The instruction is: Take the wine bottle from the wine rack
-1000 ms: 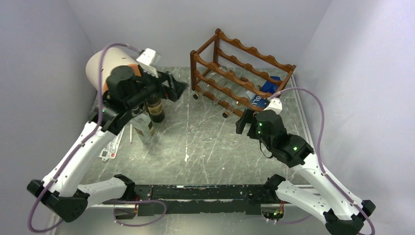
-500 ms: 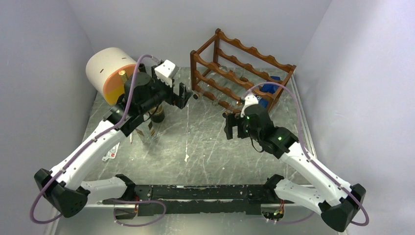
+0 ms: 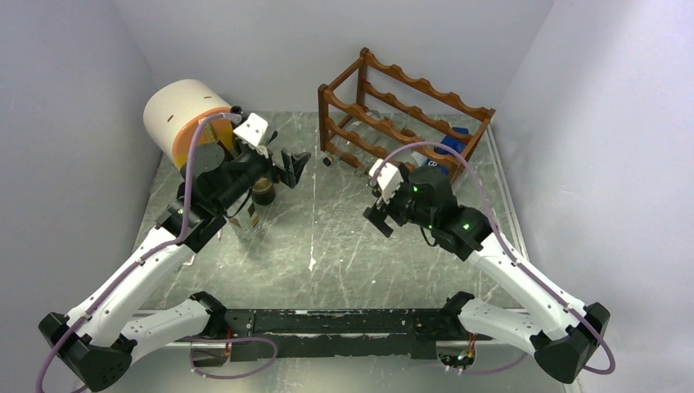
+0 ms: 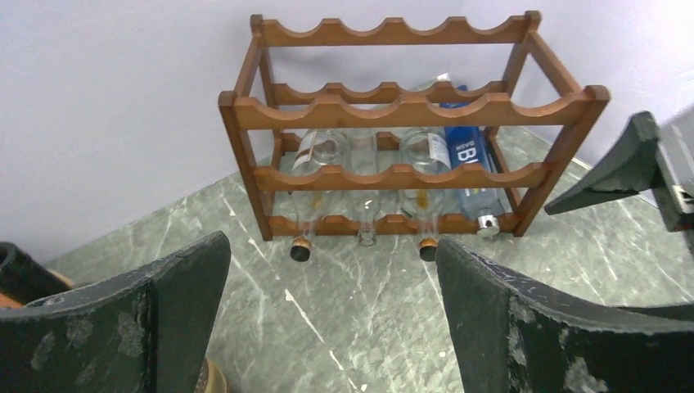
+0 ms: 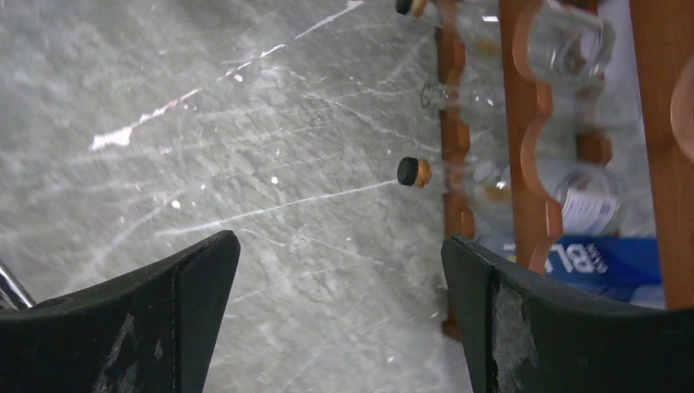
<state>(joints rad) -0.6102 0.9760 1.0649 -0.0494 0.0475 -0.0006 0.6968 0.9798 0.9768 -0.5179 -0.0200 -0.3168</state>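
Now, left gripper [image 4: 331,327]: wide open, holding nothing. Hangs above the table [image 3: 344,237], pointed at the front of the rack, likely to watch or to help.
Right gripper [image 5: 340,319]: wide open too, nothing in it. Well above the table, near the rack front, turned toward the bottle necks, ready to close round one.
Wine rack [image 4: 409,139]: reddish-brown wood with wavy rails, at the far side of the table by the wall.
Wine bottle [image 5: 415,172]: flat on the lowest row, neck poking out the front, apart from both grippers. Not taken off yet.
Look of it: clear glass, brown cork with a dark tip, paper label on the fat part. Seems empty, though hard to tell through the glass.
Why flat: tucked into the dips of the rails, so no rolling. Best pulled straight out, neck first.
Neighbours: blue bottle [image 4: 469,168] just beside it, open clear bottle [image 4: 366,233] on the other side, second corked bottle [image 4: 301,246] past that.
Which one to take: not sure. Picked here as the nearest to the right gripper.
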